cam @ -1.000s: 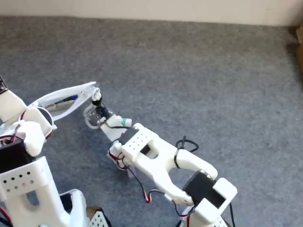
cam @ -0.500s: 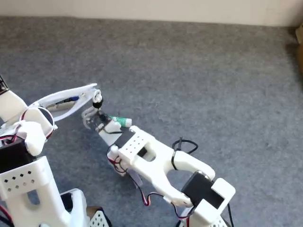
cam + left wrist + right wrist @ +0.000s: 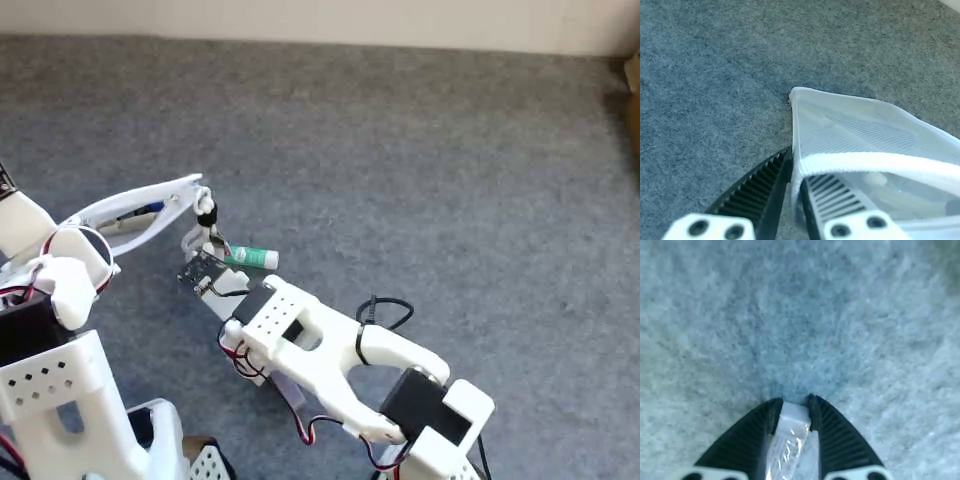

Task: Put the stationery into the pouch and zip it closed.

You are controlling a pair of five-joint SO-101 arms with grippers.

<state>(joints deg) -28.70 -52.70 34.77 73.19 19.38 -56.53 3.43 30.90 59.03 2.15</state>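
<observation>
High view showed the white mesh pouch (image 3: 135,213) held up over the grey tabletop (image 3: 430,160) at its left side, its mouth gaping towards the middle and a blue-tipped item (image 3: 150,209) already visible inside. In the left wrist view, the left gripper (image 3: 792,167) had its fingers closed narrowly on the pouch's edge, pinching the mesh next to the white rim band and seemingly holding the mouth up. The right gripper (image 3: 200,268) sat low over the tabletop just short of the pouch's open end, and its own wrist view showed the fingers clamped on a small white wrapped item (image 3: 789,432). A green-capped stick (image 3: 250,258) lay just beside that gripper; whether it touched the gripper could not be told. By this reading the task was partway through: at least one piece was in, one was gripped but not yet past the mouth, the stick was apparently still to be loaded, and the zip had not been drawn.
</observation>
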